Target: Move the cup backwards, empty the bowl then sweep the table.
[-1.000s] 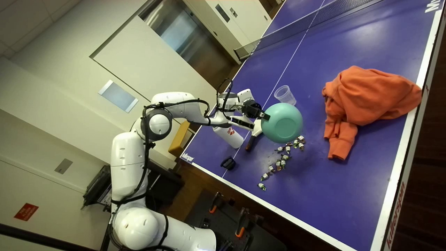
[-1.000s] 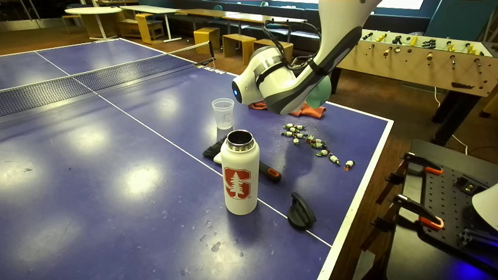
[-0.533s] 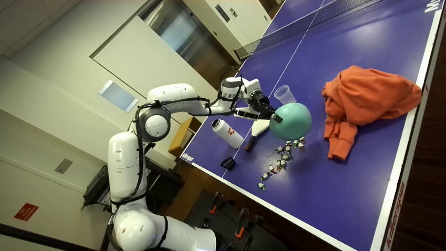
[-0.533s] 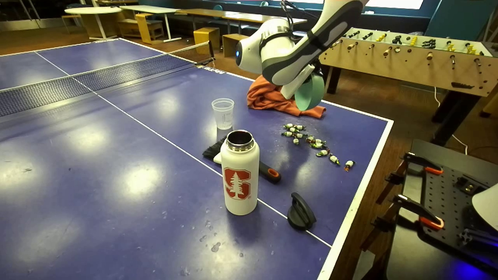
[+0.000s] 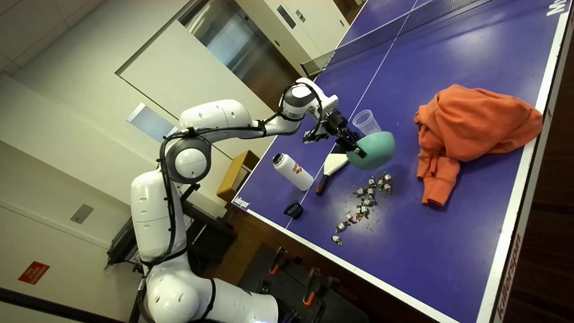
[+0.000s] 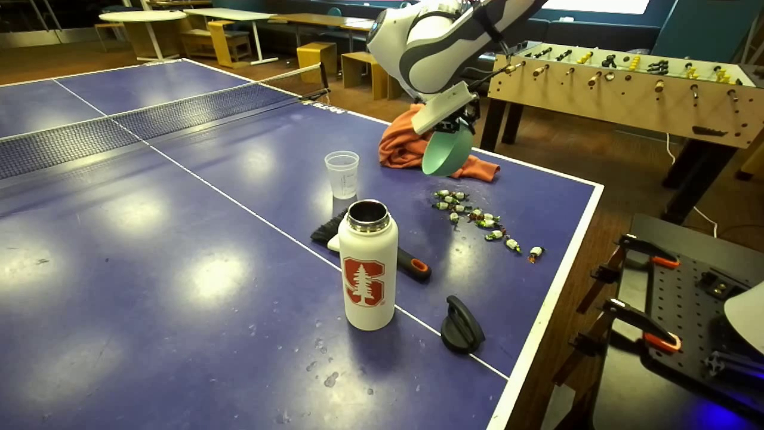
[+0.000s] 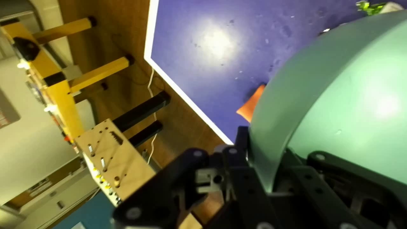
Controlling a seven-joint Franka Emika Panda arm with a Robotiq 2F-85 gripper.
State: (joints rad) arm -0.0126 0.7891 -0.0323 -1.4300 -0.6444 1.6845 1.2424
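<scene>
Above the near half of the surface (image 5: 421,251), stretched out with bent elbow (image 5: 192,162) and wrist (image 5: 299,96), pinching the tilted bowl (image 5: 376,151) by its rim between fingers (image 7: 244,181).

Can read "killerspin" in red and in white plus cut-off "My" on the table (image 5: 421,237), a red S on the bottle (image 6: 369,272), but not the red wall sign (image 5: 34,272).

In an exterior view, the bottle (image 6: 368,286) stands on the surface (image 6: 149,310) before the brush (image 6: 413,264) and cup (image 6: 342,177), left of the candies (image 6: 487,223); the bowl (image 6: 446,154) hangs above the surface.
</scene>
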